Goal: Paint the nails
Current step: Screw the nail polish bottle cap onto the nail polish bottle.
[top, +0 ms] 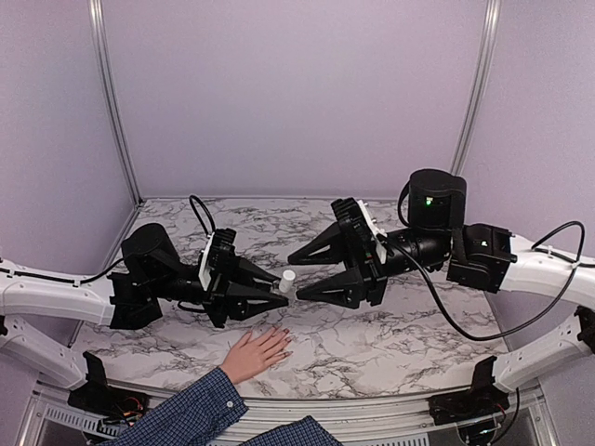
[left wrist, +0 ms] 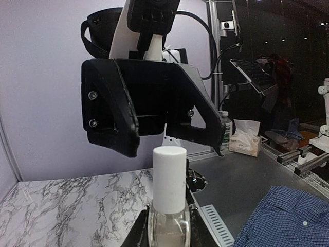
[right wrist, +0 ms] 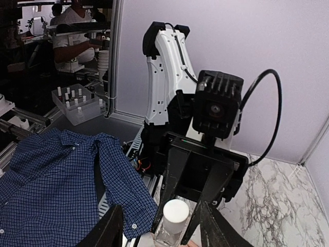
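Note:
A small clear polish bottle with a white cap (top: 287,277) is held above the marble table, my left gripper (top: 278,290) shut on its glass body (left wrist: 168,226). My right gripper (top: 296,279) faces it from the right, open, one finger on each side of the cap (right wrist: 176,211) with a gap on both sides. A light-skinned hand (top: 256,353) in a blue plaid sleeve (top: 186,413) lies flat on the table just below the bottle. Its nails are painted dark red.
The marble tabletop (top: 409,325) is walled by lilac panels at the back and sides. A metal rail (top: 372,423) runs along the near edge. Both arms meet in the middle, above the hand.

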Action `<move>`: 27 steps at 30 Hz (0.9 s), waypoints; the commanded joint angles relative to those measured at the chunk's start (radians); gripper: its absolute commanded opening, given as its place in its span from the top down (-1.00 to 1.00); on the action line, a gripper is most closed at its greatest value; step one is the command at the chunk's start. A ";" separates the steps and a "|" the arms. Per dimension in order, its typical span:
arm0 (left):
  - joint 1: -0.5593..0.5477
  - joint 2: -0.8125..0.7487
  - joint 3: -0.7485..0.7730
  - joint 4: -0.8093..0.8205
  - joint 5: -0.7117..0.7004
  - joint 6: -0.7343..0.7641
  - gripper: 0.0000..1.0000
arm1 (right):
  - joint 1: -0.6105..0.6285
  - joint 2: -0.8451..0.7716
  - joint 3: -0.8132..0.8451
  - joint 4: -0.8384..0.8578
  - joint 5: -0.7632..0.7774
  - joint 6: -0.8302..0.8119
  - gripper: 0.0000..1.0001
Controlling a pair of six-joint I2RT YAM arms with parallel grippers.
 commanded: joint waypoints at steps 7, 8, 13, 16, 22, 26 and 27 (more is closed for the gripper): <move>-0.008 0.039 0.074 0.003 0.236 -0.098 1.00 | 0.071 0.050 0.122 -0.118 -0.107 -0.104 0.12; -0.010 0.040 0.077 0.003 0.240 -0.099 1.00 | 0.071 0.053 0.122 -0.116 -0.107 -0.105 0.13; -0.015 0.048 0.086 0.003 0.264 -0.106 1.00 | 0.073 0.067 0.130 -0.108 -0.123 -0.110 0.16; -0.017 0.047 0.086 0.003 0.269 -0.106 1.00 | 0.075 0.081 0.139 -0.120 -0.129 -0.117 0.20; -0.018 0.048 0.081 0.003 0.262 -0.099 1.00 | 0.075 0.088 0.145 -0.127 -0.132 -0.118 0.54; -0.018 0.043 0.081 0.003 0.255 -0.094 1.00 | 0.075 0.091 0.144 -0.132 -0.121 -0.124 0.66; -0.018 0.039 0.081 0.003 0.251 -0.092 1.00 | 0.075 0.092 0.145 -0.133 -0.120 -0.125 0.69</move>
